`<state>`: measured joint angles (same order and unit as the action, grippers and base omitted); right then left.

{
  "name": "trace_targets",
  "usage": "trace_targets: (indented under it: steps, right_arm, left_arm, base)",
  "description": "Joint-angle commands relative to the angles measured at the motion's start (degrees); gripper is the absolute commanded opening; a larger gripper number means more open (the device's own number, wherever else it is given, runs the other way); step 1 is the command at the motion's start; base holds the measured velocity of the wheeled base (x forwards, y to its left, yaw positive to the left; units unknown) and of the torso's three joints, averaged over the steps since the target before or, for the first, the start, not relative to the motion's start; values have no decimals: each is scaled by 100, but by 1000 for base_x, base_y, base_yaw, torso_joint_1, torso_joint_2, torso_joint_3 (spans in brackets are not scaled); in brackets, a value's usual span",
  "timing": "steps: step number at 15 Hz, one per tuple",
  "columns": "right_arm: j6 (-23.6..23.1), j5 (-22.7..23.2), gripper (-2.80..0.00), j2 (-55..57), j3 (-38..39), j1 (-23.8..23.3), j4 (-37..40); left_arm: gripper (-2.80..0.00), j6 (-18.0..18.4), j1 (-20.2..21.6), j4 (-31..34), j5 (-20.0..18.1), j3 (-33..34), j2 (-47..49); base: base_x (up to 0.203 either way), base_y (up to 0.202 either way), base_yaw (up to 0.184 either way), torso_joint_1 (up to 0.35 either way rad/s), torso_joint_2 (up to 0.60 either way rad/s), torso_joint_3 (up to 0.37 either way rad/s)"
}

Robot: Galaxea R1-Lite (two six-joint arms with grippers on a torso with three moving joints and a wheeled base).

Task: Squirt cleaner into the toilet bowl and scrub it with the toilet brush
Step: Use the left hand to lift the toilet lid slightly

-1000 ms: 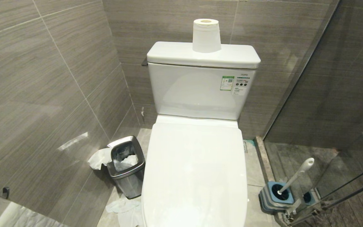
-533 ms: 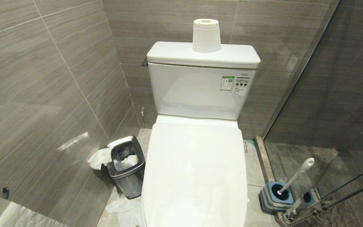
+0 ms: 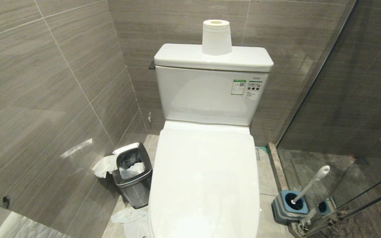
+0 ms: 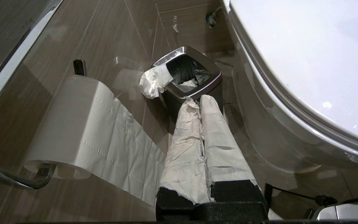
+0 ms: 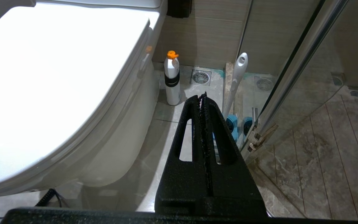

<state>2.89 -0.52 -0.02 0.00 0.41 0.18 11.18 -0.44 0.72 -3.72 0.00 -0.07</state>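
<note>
The white toilet bowl [image 5: 113,146] is covered by its lowered lid [image 3: 203,178], so its inside is hidden. The toilet brush stands in a square blue-grey holder [image 3: 291,205] on the floor to the toilet's right, its white handle [image 3: 311,185] leaning up; the bristle head is sunk in the holder. No cleaner liquid shows. A white bottle with an orange cap [image 5: 172,77] stands beside the bowl. My right gripper [image 5: 202,96] is shut and empty, low and short of the brush handle [image 5: 236,81]. My left gripper [image 4: 196,99], with paper-wrapped fingers, is shut and empty near the bin.
A steel bin [image 3: 132,172] with crumpled paper sits left of the toilet, and tissue [image 3: 129,216] lies on the floor. A paper roll [image 3: 216,37] stands on the tank [image 3: 207,96]. Another roll [image 4: 82,124] hangs on the left wall. A glass shower door [image 3: 342,99] closes off the right.
</note>
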Motion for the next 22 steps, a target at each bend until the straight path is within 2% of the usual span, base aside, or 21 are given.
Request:
trace_targets:
  steps: [1,6,22]
  right_arm:
    - [1,0,-280,2,0,2,-1]
    - [1,0,-280,2,0,2,-1]
    - [1,0,-280,2,0,2,-1]
  left_arm:
    - [-280,-45,0,-1,9,18,7]
    - [-280,-363,0,7,55,18,7]
    - [-280,-371,0,7,64,18,7]
  base:
    - [0,0,0,0,0,0]
    - [0,0,0,0,0,0]
    - [0,0,0,0,0,0]
